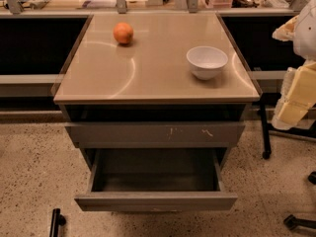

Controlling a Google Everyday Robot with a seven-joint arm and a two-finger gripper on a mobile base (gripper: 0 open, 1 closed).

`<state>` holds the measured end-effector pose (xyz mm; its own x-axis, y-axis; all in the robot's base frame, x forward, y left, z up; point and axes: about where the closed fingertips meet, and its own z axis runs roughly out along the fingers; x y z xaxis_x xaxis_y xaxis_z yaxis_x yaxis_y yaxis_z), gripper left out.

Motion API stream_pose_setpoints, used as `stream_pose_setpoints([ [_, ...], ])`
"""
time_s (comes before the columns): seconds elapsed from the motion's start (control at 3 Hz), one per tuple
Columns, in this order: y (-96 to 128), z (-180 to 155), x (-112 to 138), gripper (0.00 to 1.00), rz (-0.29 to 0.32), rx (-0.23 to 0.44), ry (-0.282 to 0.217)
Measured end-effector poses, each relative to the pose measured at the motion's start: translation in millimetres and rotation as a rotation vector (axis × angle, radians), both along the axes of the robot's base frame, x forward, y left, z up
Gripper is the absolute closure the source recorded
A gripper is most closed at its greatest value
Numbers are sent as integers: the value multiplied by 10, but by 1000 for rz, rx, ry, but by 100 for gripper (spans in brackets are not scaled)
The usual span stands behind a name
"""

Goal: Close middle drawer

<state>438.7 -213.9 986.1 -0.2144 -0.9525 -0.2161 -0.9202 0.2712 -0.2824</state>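
Grey and handleless, the wide shallow middle drawer [155,201] gapes open low on the tan-topped cabinet [158,70] as my cream gripper [296,93], spread fully open, hangs well apart at right, approach and push yet to come.

The orange [123,33] lies back-left on the table [158,75], bowl [207,61] right (nearer front); middle drawer [155,201] juts out below; hand [296,100] at right.

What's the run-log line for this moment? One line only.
middle drawer: pulled out, open | gripper: right edge of view, away from drawer | contact: none | closing: not yet done
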Motion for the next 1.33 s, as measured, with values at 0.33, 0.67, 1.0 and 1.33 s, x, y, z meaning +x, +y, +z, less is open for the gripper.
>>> stream_pose_setpoints([
  [0.33, 0, 0, 0, 0, 0, 0, 0],
  [0.67, -11, -195, -41, 0, -9, 47, -9],
  [1.0, -95, -815, -146, 0, -61, 180, 18],
  [1.33, -191, -1559, -250, 0, -141, 317, 90],
])
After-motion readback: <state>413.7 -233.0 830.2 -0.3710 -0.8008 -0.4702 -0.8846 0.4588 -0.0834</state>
